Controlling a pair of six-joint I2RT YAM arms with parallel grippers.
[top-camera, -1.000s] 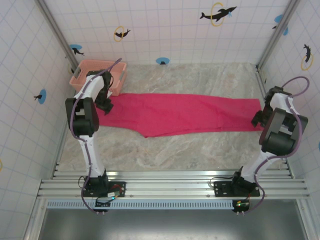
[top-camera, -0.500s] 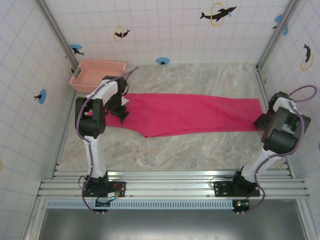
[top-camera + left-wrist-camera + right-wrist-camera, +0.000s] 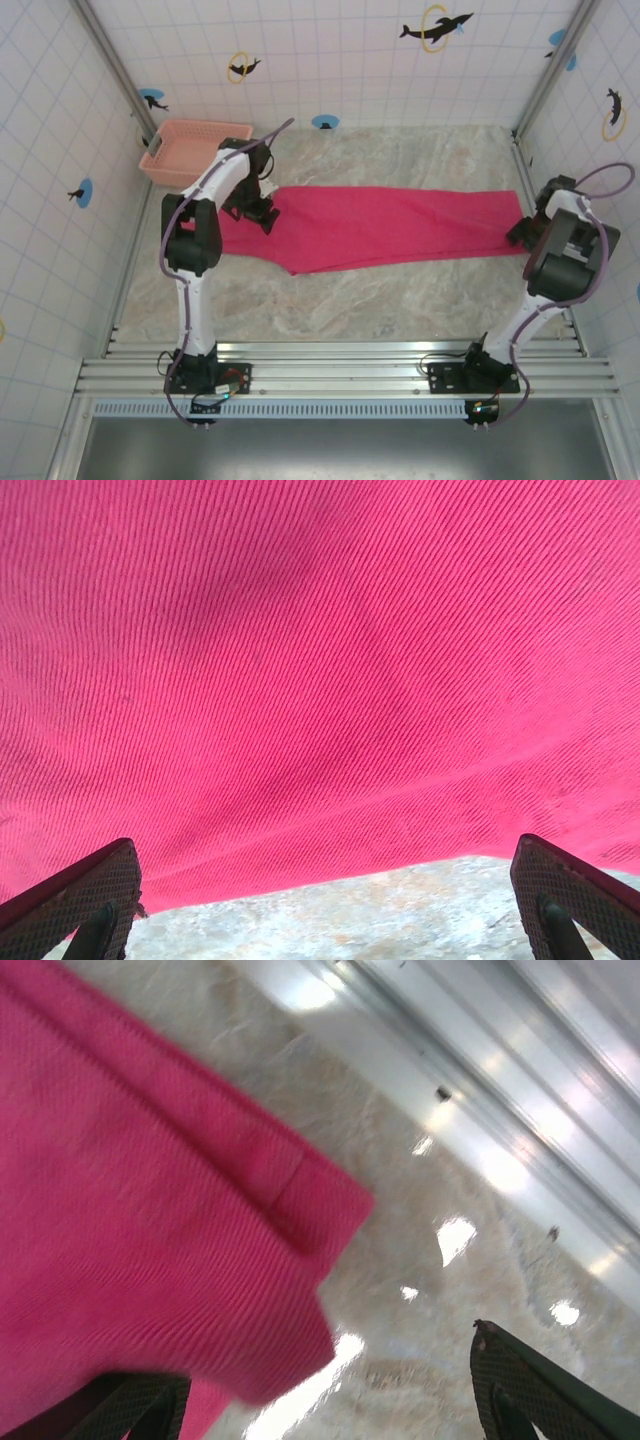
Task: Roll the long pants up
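Observation:
The long pants (image 3: 390, 228) lie flat across the table as a magenta-red strip running left to right. My left gripper (image 3: 260, 211) hovers low over their left end, open. In the left wrist view the ribbed cloth (image 3: 320, 660) spreads above the cloth's edge, and my left gripper (image 3: 325, 865) has wide-apart fingers with nothing between them. My right gripper (image 3: 520, 233) sits at the pants' right end, by the wall. In the right wrist view the hemmed corner (image 3: 250, 1220) overlaps one finger (image 3: 130, 1405) of my right gripper (image 3: 325, 1385), whose jaws stand wide and are not closed on the cloth.
A pale pink lattice basket (image 3: 195, 148) stands at the back left, just behind the left arm. A metal rail (image 3: 480, 1090) runs along the right wall close to my right gripper. Bare marble table (image 3: 340, 300) lies in front of the pants.
My left gripper has moved right, away from the basket and further over the pants' left end. My right gripper has shifted slightly toward the right wall. The pants' right end has shifted slightly toward the back.

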